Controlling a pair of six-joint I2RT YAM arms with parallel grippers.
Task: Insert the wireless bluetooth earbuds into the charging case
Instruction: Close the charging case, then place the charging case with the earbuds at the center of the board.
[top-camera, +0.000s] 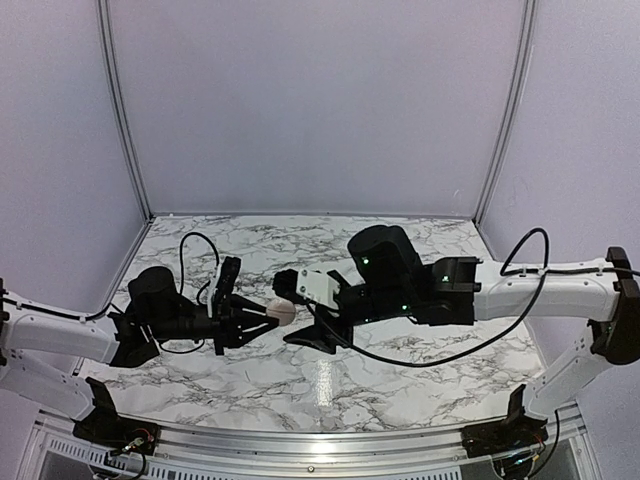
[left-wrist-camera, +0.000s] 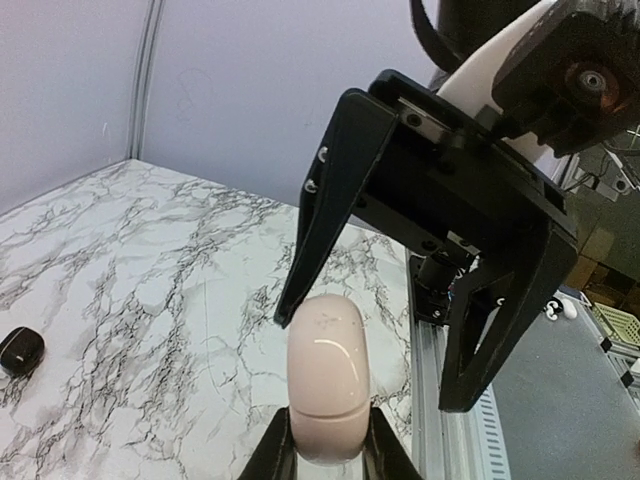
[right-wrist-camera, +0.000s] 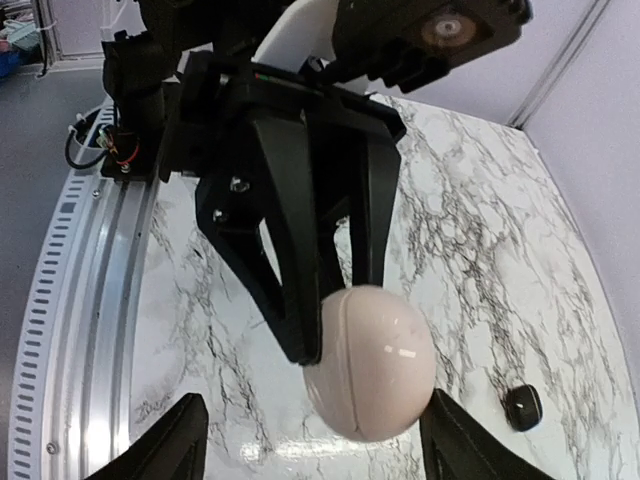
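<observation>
While the left gripper (top-camera: 262, 314) pinches the shut case (left-wrist-camera: 326, 370), the right gripper (right-wrist-camera: 315, 440) straddles its tip, jaws spread; opening it and seating both earbuds seem left to do.

The top external camera sits high behind the robot and looks down and forward from afar, over the whole table (top-camera: 420, 385) to the back wall (top-camera: 320, 100). The left wrist camera looks out along its own jaws, very close, at the charging case (left-wrist-camera: 327, 375) at lower centre. The right wrist camera faces the opposite way, equally close, with the case again at lower centre. All three views share the case and the marble around it.
</observation>
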